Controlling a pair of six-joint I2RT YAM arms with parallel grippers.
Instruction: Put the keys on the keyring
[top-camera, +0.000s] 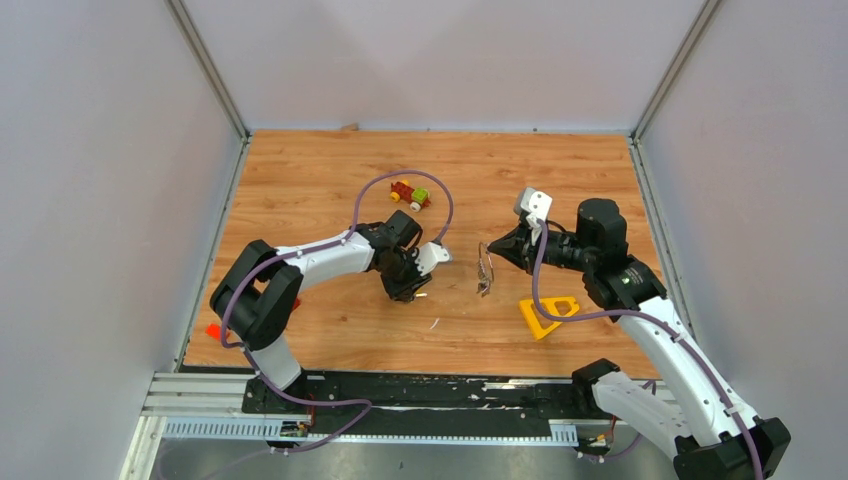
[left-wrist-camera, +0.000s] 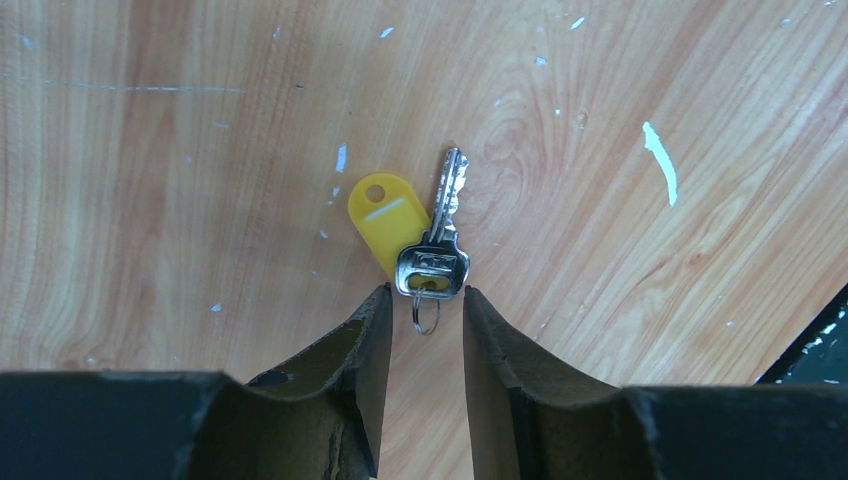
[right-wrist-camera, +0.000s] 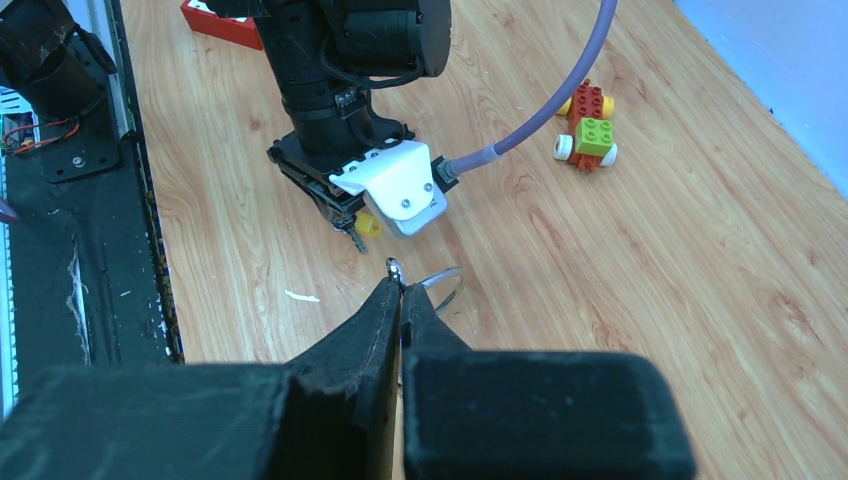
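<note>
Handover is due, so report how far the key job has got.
Done: the right gripper is shut on the keyring. In hand: the left gripper hangs open over the yellow-tagged key, which lies ungrasped on the table. Left: grip that key and thread it onto the ring. Other keys are in view, already threaded on the ring.

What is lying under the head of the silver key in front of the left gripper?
The yellow tag lies partly under the key; yellow shows through the head's hole. The tag's covered end cannot be seen.
</note>
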